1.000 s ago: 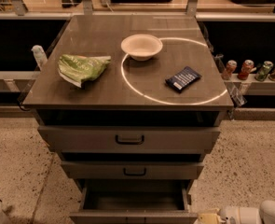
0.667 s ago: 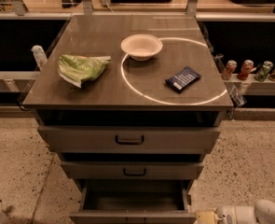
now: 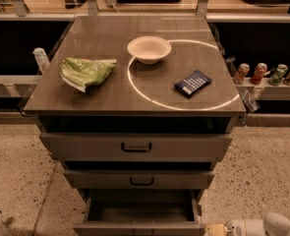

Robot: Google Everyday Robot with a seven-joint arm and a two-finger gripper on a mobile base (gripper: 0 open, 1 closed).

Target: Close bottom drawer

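The gripper (image 3: 216, 228) is seen at 5 o'clock, just beside the right front corner of the bottom drawer (image 3: 139, 210); its state cannot be told. The drawer is pulled out at 6 o'clock. On the cabinet top (image 3: 134, 90), a bag (image 3: 87, 72) is set at 9 o'clock, a packet (image 3: 192, 82) at 3 and a bowl (image 3: 149, 49) at 12.

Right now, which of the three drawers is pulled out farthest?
The bottom drawer, its tray exposed; the middle drawer and top drawer show only fronts. The tool sits by its front corner.
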